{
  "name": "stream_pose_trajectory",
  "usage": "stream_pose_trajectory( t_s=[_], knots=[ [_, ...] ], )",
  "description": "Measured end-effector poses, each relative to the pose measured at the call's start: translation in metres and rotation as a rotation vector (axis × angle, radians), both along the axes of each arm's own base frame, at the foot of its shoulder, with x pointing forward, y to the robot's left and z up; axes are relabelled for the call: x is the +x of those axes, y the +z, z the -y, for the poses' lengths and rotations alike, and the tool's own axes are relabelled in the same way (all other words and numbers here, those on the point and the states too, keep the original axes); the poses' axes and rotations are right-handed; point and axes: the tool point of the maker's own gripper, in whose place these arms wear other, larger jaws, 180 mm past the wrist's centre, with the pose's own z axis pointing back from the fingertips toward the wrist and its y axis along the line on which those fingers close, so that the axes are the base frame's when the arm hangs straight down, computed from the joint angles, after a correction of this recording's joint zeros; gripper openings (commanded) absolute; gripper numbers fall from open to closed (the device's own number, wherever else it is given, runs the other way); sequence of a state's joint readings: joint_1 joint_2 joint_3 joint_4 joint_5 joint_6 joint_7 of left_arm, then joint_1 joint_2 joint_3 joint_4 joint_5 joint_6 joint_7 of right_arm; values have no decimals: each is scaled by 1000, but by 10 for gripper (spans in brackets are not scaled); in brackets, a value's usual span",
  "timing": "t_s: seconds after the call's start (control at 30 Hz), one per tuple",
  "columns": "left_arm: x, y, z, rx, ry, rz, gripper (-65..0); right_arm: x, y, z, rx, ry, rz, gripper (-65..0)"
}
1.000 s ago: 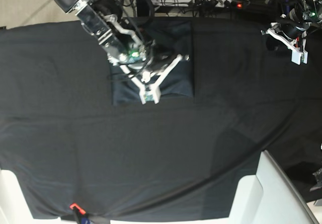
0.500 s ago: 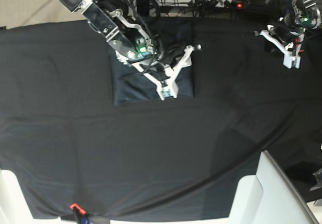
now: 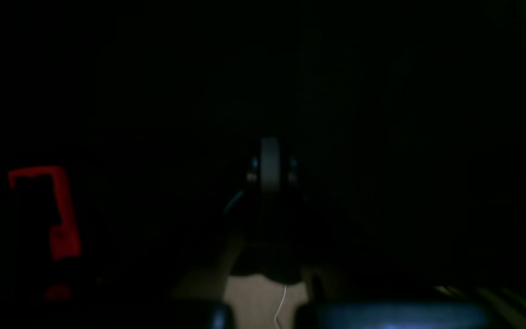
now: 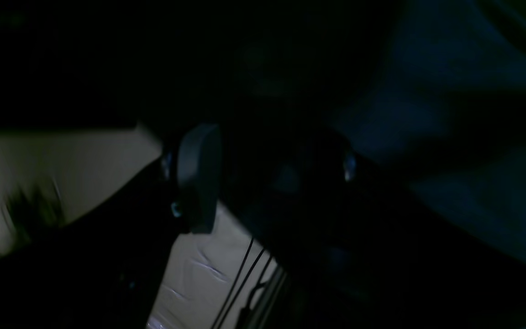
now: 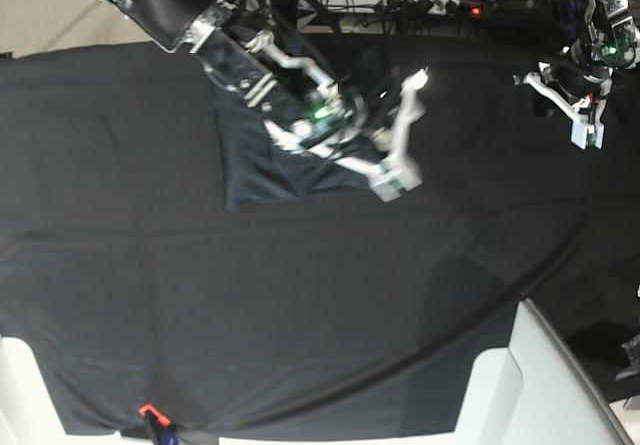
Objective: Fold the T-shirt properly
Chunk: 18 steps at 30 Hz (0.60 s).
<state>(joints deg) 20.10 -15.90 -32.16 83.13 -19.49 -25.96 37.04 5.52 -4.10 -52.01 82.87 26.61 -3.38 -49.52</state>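
White right tool (image 5: pixel 408 130) gapes, slanting over T-shirt (image 5: pixel 262 170).

Both wrist views are nearly black for us, only faint shapes showing. In the base view the right arm covers the right half of the T-shirt (image 5: pixel 255 170), and the right tool (image 5: pixel 405 130) is smeared with blur. The bench (image 5: pixel 300 305) runs off the left and right edges
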Motion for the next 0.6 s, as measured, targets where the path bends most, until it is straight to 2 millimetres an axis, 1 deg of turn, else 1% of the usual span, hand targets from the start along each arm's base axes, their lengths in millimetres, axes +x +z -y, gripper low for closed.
stream_pose_trajectory(
  t_s=[0.03, 0.07, 0.13, 0.17, 0.2, 0.23, 0.27, 0.3, 0.33, 0.37, 0.4, 0.43, 0.47, 0.5, 0.53, 0.6],
  knots=[
    [4, 2, 0, 0, 0, 10, -650, -5, 6, -7, 16, 34, 9, -342],
    [6, 3, 0, 0, 0, 16, -650, -4, 15, -10, 36, 42, 24, -344],
    [6, 4, -2, 3, -1, 16, -650, 6, 35, -7, 73, 31, 85, -345],
    [4, 3, -2, 5, -1, 11, -650, 14, 46, 2, 85, 4, 125, -345],
    [2, 1, -2, 5, -1, 2, -650, 24, 55, 16, 88, -50, 151, -345],
    [1, 1, -2, 4, 0, 1, -650, 34, 61, 35, 82, -120, 165, -345],
    [0, 1, -2, 4, 2, 1, -650, 44, 61, 60, 69, -225, 156, -347],
    [1, 2, -3, 5, 3, 4, -650, 53, 58, 86, 37, -330, 157, -360],
    [2, 2, -4, 7, 3, 7, -650, 55, 52, 109, 8, -404, 143, -402],
    [2, 3, -4, 6, 4, 9, -650, 53, 44, 127, -16, -441, 121, -467],
    [2, 3, -4, 7, 3, 11, -650, 51, 38, 139, -30, -479, 100, -539],
    [1, 3, -4, 8, 3, 8, -650, 47, 32, 145, -30, -508, 72, -609],
    [1, 3, -4, 9, 2, 8, -650, 44, 27, 153, -35, -535, 49, -650],
    [1, 5, -3, 13, -2, 11, -650, 42, 22, 160, -43, -559, 33, -650],
    [2, 8, -3, 18, -8, 16, -650, 41, 16, 170, -59, -591, 20, -629],
    [6, 15, -1, 28, -23, 38, -650, 40, 3, 186, -99, -633, 1, -645]
  ],
)
